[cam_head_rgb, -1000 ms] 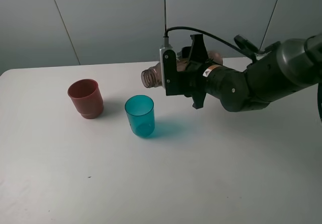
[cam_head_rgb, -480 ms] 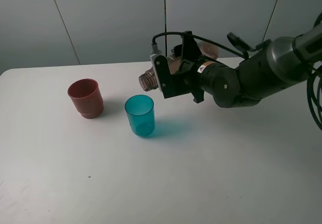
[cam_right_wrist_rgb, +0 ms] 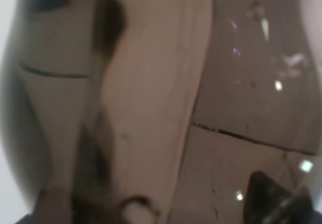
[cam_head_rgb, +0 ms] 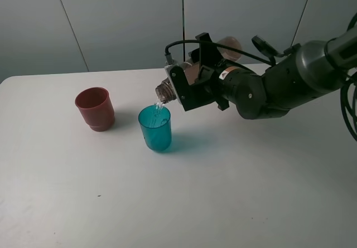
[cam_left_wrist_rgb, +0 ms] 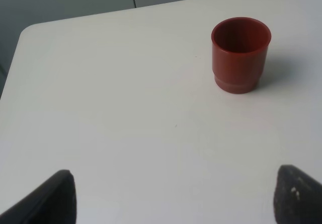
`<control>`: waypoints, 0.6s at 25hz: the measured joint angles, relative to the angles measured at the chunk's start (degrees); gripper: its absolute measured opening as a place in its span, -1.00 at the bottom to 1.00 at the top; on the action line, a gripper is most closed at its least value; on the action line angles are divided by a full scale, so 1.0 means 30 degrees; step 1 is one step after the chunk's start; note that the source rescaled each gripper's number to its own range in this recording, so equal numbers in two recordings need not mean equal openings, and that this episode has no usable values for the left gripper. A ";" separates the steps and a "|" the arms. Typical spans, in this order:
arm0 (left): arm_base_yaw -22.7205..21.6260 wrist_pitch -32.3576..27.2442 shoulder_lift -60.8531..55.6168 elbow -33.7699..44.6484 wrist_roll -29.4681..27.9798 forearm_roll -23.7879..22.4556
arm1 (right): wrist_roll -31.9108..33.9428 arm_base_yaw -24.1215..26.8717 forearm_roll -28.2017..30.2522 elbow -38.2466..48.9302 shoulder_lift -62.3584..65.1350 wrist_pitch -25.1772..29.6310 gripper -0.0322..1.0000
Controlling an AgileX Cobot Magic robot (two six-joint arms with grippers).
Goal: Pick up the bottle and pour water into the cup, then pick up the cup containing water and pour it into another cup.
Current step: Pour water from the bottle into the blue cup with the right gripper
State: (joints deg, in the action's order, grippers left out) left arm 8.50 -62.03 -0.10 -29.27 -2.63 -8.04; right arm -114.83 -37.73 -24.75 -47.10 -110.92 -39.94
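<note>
Pouring water (cam_head_rgb: 159, 107) into the teal cup (cam_head_rgb: 155, 127), the right gripper (cam_head_rgb: 195, 82) clenched the tilted bottle (cam_head_rgb: 165, 88); the red-brown cup (cam_head_rgb: 95, 109) stood at its ten o'clock, the left gripper (cam_left_wrist_rgb: 176, 196) spread wide.

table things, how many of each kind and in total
cups: 2, the red cup and the teal cup
bottle: 1
total: 3
</note>
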 joint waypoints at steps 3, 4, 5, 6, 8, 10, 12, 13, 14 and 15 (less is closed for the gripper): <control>0.0000 0.0000 0.0000 0.0000 0.0000 0.0000 | -0.0104 0.0000 0.0000 0.0000 0.0000 0.0000 -0.89; 0.0000 0.0000 0.0000 0.0000 0.0000 0.0000 | -0.0142 0.0000 0.0000 0.0000 0.0000 0.0000 -0.89; 0.0000 0.0000 0.0000 0.0000 0.0000 0.0000 | -0.0142 0.0000 0.0014 0.0000 0.0000 0.0000 -0.89; 0.0000 0.0000 0.0000 0.0000 0.0000 0.0000 | -0.0142 0.0000 0.0014 0.0000 0.0000 0.0000 -0.89; 0.0000 0.0000 0.0000 0.0000 0.0000 0.0000 | -0.0317 0.0000 0.0046 0.0000 0.0000 -0.0028 -0.89; 0.0000 0.0000 0.0000 0.0000 0.0000 0.0000 | -0.0520 0.0000 0.0046 0.0000 0.0000 -0.0028 -0.89; 0.0000 0.0000 0.0000 0.0000 0.0000 0.0000 | -0.0648 0.0000 0.0046 0.0000 0.0000 -0.0073 -0.89; 0.0000 0.0000 0.0000 0.0000 0.0000 0.0000 | -0.0710 0.0000 0.0084 0.0000 0.0000 -0.0073 -0.89; 0.0000 0.0000 0.0000 0.0000 0.0000 0.0000 | -0.0789 0.0000 0.0084 0.0000 0.0000 -0.0110 -0.89; 0.0000 0.0000 0.0000 0.0000 0.0000 0.0000 | -0.0886 0.0000 0.0122 0.0000 0.0000 -0.0152 -0.89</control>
State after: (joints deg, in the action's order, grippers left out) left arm 8.50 -62.03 -0.10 -29.27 -2.63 -8.04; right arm -117.49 -37.73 -24.38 -47.10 -110.92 -40.39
